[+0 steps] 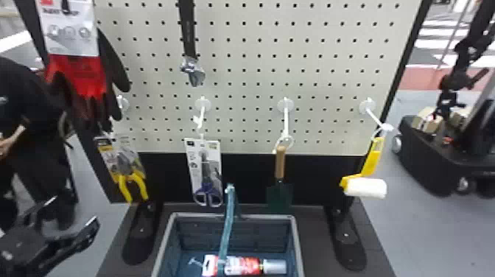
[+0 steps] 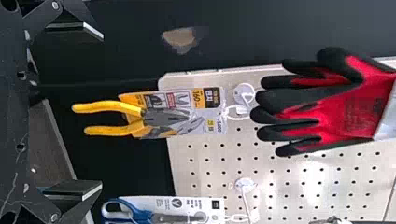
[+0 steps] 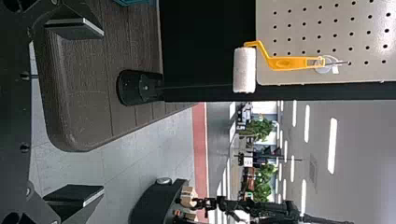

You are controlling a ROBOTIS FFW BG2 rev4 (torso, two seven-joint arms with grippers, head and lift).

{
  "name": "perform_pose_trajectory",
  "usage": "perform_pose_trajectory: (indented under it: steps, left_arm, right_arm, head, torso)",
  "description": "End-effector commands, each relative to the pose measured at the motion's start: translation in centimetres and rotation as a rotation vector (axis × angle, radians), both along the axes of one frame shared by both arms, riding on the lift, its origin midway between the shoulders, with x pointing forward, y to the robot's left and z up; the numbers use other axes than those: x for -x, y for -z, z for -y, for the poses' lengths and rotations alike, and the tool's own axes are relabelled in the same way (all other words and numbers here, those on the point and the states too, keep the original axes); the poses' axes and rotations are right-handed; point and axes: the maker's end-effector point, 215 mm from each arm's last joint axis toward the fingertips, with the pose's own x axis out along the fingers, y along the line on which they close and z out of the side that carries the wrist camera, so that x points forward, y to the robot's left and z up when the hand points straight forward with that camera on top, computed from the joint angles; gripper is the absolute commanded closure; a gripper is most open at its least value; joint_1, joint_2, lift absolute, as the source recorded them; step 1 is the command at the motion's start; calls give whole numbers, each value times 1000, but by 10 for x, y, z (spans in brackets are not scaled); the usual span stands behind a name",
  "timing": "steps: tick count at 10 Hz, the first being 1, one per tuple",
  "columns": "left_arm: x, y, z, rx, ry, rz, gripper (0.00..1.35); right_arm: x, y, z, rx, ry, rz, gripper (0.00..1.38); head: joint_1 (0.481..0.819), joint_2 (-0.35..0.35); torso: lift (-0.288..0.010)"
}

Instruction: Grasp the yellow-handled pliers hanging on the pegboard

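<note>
- Head view: the yellow-handled pliers (image 1: 129, 176) hang low at the left edge of the pegboard (image 1: 294, 73). The left gripper (image 1: 66, 219) sits below them, wide open and not touching.
- Left wrist view: its fingers (image 2: 72, 189) face the pliers, apart from them.
- Right wrist view: the right gripper (image 3: 77, 112) is wide open and holds nothing.

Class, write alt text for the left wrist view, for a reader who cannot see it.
The yellow-handled pliers, in a carded pack, hang from a white hook on the pegboard, ahead of the open left gripper and not yet between its fingers. A red-and-black glove hangs above them, and packaged blue-handled scissors hang on the next hook.
</note>
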Motion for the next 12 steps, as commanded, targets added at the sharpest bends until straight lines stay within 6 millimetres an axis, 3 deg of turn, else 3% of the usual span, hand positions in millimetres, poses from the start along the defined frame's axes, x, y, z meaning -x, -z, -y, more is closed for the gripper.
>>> perform_pose_trajectory:
  steps: [1, 3, 5, 7, 10, 12]
  left_arm:
    - [-35, -4, 0, 26, 61, -15, 185]
    - [-63, -7, 10, 44, 175, -50, 185]
    - [-78, -5, 26, 78, 278, -100, 185]
    - [-85, -4, 37, 87, 375, -163, 185]
    - [-99, -21, 39, 35, 476, -221, 185]
    - [-95, -12, 48, 48, 511, -264, 186]
  right_arm:
    - [0, 0, 0, 1, 0, 0, 125]
    - [-1, 2, -1, 0, -3, -2, 125]
    - [-2, 3, -2, 2, -4, -2, 125]
    - [-1, 4, -2, 3, -5, -5, 125]
    - [-2, 4, -2, 4, -6, -4, 125]
    - [-2, 4, -2, 5, -6, -6, 125]
  head:
    - [549, 0]
    - [549, 0]
    - [549, 0]
    - [549, 0]
    - [549, 0]
    - [549, 0]
  torso:
    - [-100]
    - [-100]
    - [-100]
    - [-100]
    - [-100]
    - [-100]
